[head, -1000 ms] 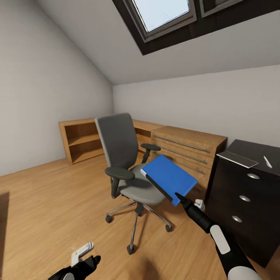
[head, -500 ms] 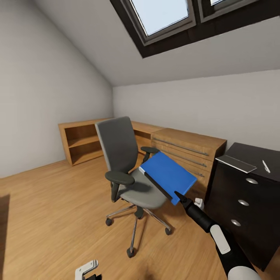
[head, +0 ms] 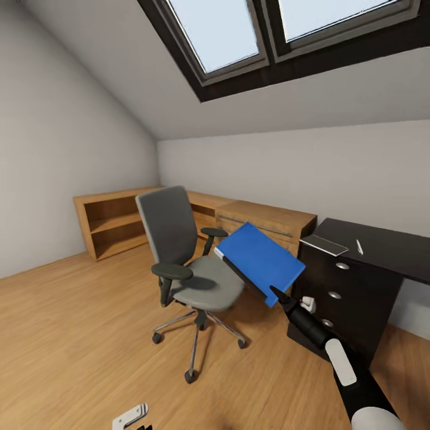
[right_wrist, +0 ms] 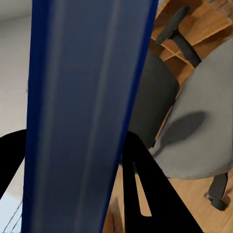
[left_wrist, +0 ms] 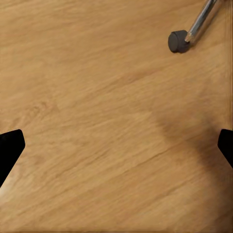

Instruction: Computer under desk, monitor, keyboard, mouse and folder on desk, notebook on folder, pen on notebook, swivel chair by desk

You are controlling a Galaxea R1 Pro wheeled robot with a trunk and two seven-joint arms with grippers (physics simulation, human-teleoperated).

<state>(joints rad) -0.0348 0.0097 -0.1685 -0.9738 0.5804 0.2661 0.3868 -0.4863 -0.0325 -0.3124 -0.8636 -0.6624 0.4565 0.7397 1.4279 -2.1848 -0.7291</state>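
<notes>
A bright blue folder (head: 260, 261) with a dark spine edge is seen beside a grey padded swivel chair (head: 185, 257) with black armrests and chrome legs. A glossy black desk (head: 370, 251) with a pale grey notebook (head: 324, 245) and a white pen (head: 359, 246) is shown over a honey-brown wooden floor (head: 71, 334).

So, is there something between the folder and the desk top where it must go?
Nothing visible blocks the way. The right pincer holds the folder in the air beside the desk. The notebook and pen lie on the top near its edge; the top beyond them looks bare.
</notes>
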